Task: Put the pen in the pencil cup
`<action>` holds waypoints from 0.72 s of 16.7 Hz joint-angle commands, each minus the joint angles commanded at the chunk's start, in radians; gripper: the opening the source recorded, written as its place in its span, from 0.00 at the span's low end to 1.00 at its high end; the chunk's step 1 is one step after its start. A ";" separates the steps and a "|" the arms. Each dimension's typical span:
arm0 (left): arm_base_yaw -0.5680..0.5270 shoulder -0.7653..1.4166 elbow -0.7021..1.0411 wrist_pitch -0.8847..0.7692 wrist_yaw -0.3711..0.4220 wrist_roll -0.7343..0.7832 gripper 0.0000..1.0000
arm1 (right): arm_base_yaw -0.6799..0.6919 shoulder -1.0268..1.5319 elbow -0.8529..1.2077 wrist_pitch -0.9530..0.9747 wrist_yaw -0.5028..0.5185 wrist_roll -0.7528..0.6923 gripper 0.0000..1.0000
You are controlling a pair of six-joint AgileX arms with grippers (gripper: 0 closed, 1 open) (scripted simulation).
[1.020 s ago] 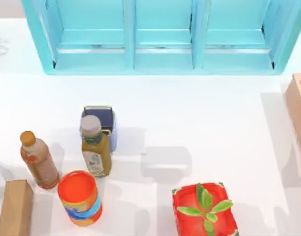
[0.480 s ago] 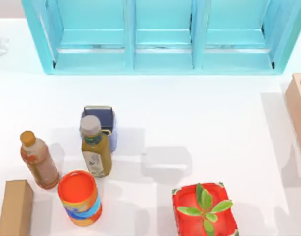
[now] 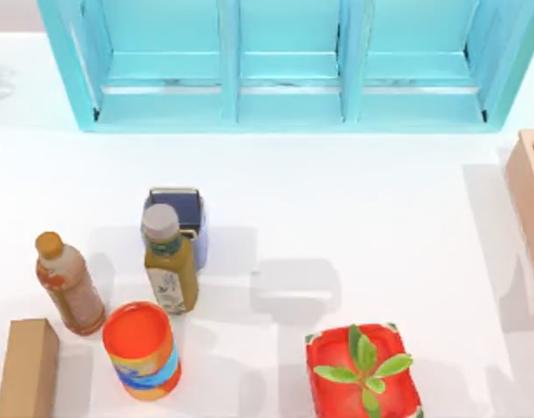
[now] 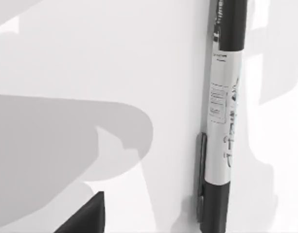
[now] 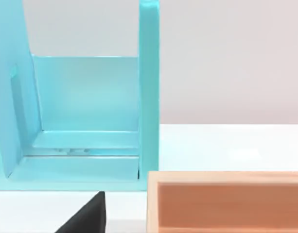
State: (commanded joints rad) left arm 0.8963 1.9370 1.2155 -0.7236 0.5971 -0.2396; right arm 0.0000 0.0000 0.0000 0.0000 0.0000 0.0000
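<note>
You're at the reach step: the pen (image 4: 222, 111) lies on the surface below your left tool (grip state can't be told); descend, grasp, then carry to the cup (image 3: 177, 213)

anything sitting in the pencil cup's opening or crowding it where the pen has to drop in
The pencil cup shows a dark open inside with nothing visible in it. A green-labelled bottle stands tight against its near side, overlapping it in the top view, so it crowds that edge. The pen lies flat on the white table.
</note>
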 joint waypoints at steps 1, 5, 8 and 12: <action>-0.013 0.018 -0.006 0.034 -0.002 -0.016 1.00 | 0.000 0.000 0.000 0.000 0.000 0.000 1.00; -0.084 0.117 -0.048 0.233 -0.012 -0.100 1.00 | 0.000 0.000 0.000 0.000 0.000 0.000 1.00; -0.127 0.172 -0.071 0.332 -0.020 -0.149 1.00 | 0.000 0.000 0.000 0.000 0.000 0.000 1.00; -0.134 0.180 -0.075 0.346 -0.021 -0.157 1.00 | 0.000 0.000 0.000 0.000 0.000 0.000 1.00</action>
State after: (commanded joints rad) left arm 0.7618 2.1174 1.1409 -0.3778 0.5761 -0.3969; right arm 0.0000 0.0000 0.0000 0.0000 0.0000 0.0000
